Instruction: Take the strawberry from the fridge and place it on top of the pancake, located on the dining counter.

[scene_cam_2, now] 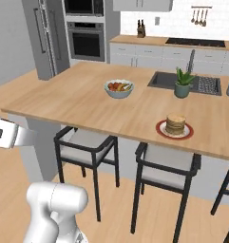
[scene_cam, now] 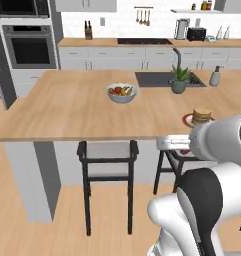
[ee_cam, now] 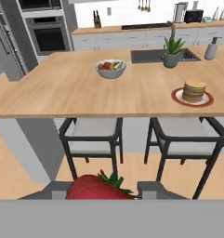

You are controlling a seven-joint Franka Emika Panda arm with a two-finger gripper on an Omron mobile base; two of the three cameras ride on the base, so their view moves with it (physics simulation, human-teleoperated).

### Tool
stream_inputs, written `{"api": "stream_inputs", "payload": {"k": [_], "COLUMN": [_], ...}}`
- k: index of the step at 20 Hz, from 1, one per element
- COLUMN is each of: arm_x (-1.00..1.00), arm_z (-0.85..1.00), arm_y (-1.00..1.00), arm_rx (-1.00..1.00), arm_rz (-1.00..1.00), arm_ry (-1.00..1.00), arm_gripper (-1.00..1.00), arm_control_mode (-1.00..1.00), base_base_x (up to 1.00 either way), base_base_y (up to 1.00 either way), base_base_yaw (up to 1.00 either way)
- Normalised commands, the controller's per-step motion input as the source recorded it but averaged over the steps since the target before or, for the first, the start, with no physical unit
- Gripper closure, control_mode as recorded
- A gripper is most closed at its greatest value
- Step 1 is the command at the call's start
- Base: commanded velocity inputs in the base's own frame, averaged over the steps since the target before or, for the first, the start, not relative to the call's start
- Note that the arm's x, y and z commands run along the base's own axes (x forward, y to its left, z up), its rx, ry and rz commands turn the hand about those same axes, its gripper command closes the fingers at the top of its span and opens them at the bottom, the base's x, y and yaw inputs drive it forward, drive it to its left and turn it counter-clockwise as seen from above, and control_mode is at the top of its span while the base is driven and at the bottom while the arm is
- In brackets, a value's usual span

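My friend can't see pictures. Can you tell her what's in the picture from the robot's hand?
A red strawberry sits gripped in the robot's pincer at the bottom. Ahead is a long wooden counter holding a stack of pancakes on a red-rimmed plate, a bowl of fruit and a potted plant. Two dark stools stand under the counter.

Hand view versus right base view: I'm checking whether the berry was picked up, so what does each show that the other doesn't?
Hand view: the strawberry sits between the gripper fingertips, so it appears held. Right base view: the grey fridge, doors closed. Both: the dining counter, the pancake stack with nothing on top, the fruit bowl, the potted plant.
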Motion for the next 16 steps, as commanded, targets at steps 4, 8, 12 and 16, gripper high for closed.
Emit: {"api": "stream_inputs", "payload": {"k": [4,8,12,16], "arm_x": [0.00,0.00,0.00,0.00], "arm_z": [0.00,0.00,0.00,0.00], "arm_y": [0.00,0.00,0.00,0.00], "arm_rx": [0.00,0.00,0.00,0.00], "arm_rz": [0.00,0.00,0.00,0.00], "arm_ry": [0.00,0.00,0.00,0.00], "arm_gripper": [1.00,1.00,1.00,1.00], "arm_control_mode": [1.00,1.00,1.00,1.00], "base_base_x": [0.33,0.43,0.29,0.33], "base_base_y": [-0.48,-0.91,-0.76,-0.39], "base_base_yaw": [0.00,0.00,-0.05,-0.22]}}
